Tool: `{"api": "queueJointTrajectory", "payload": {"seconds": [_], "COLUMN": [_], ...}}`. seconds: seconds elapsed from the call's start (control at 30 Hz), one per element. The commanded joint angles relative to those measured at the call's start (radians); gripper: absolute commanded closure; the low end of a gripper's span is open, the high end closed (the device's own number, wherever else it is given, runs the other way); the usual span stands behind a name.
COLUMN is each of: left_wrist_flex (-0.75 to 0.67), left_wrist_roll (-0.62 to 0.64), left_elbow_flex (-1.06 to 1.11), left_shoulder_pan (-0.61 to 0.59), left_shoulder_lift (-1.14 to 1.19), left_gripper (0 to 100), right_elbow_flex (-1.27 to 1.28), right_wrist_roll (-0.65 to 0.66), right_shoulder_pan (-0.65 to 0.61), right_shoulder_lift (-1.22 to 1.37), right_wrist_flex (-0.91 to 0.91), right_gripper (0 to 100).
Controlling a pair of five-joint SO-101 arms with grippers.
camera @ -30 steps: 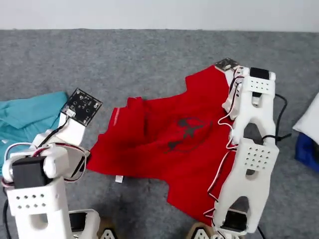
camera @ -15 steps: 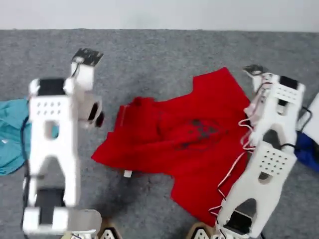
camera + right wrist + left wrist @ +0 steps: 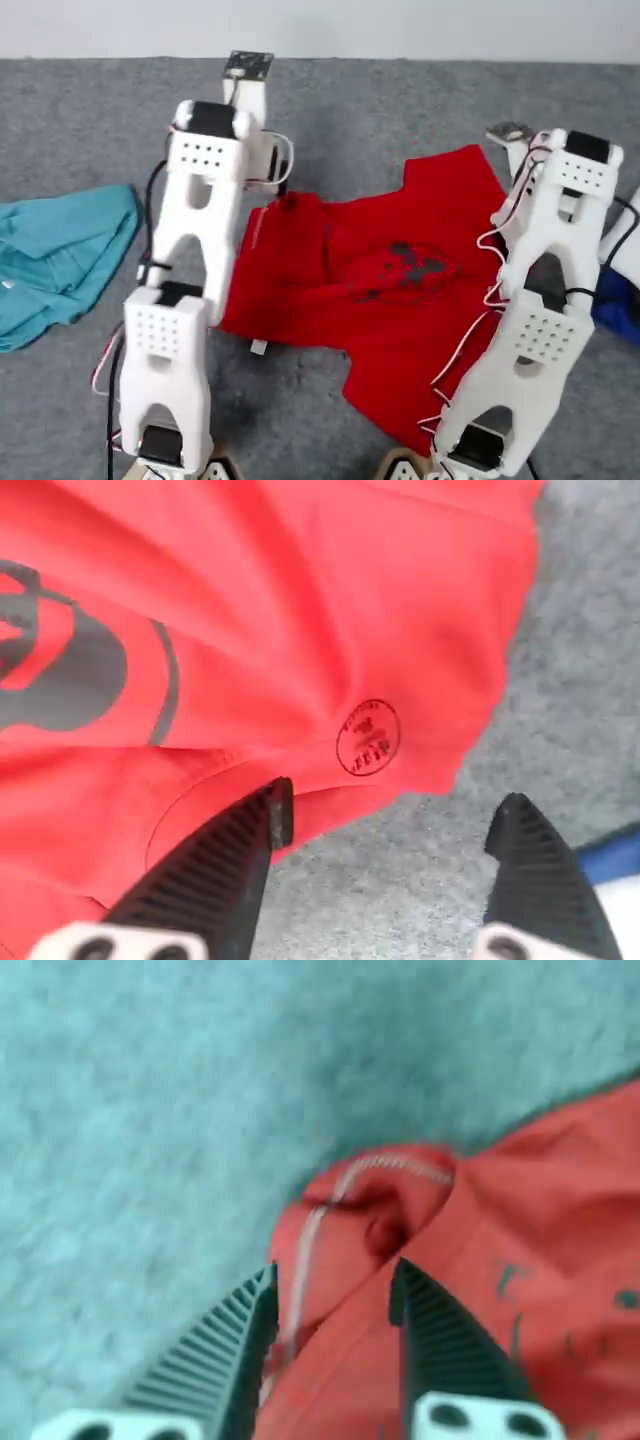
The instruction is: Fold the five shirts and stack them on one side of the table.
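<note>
A red shirt with a dark chest print lies crumpled and spread on the grey table. My left arm stretches to the shirt's far left corner. In the left wrist view my left gripper is open, its fingers straddling a bunched, hemmed fold of the red shirt. My right arm stands over the shirt's right edge. My right gripper is open wide just above the edge of the red shirt, near a round printed stamp.
A teal shirt lies rumpled at the left edge of the table. White fabric and blue fabric sit at the right edge, the blue fabric close beside my right gripper. Bare grey surface runs along the back.
My left arm has swung from the near left corner up to the shirt's far left fold. The red shirt and my right arm have shifted a little to the right.
</note>
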Motion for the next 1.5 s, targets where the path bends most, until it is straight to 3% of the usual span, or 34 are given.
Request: {"api": "queueJointTrajectory", "payload": {"seconds": [0.0,0.1,0.33,0.63,0.87,0.97,1.17,1.33,1.47], "left_wrist_flex": [0.031,0.031,0.031,0.028,0.031,0.032,0.034,0.034,0.035], "left_wrist_roll": [0.026,0.011,-0.180,-0.374,-0.379,-0.379,-0.371,-0.344,-0.344], "left_elbow_flex": [-0.176,-0.268,-0.312,-0.303,-0.302,-0.308,-0.311,-0.147,0.147], "left_shoulder_pan": [0.035,0.081,0.176,0.164,0.150,0.143,0.057,-0.040,-0.077], "left_shoulder_lift": [0.081,0.153,0.253,0.348,0.354,0.351,0.242,0.118,-0.064], "left_gripper": [82,82,82,89,90,96,99,99,99], "right_elbow_flex": [-0.005,-0.005,-0.005,-0.005,-0.005,-0.005,-0.005,-0.005,-0.005], "right_wrist_roll": [0.008,0.005,0.002,0.002,0.002,0.002,0.002,0.002,0.002], "right_shoulder_pan": [-0.016,-0.016,-0.016,-0.015,-0.018,-0.018,-0.018,-0.018,-0.018], "right_shoulder_lift": [-0.076,-0.076,-0.076,-0.082,-0.076,-0.076,-0.076,-0.076,-0.084], "right_wrist_flex": [0.041,0.041,0.042,0.042,0.042,0.042,0.041,0.041,0.039], "right_gripper": [68.7,71.9,74.5,74.5,74.5,74.5,74.5,74.5,74.5]}}
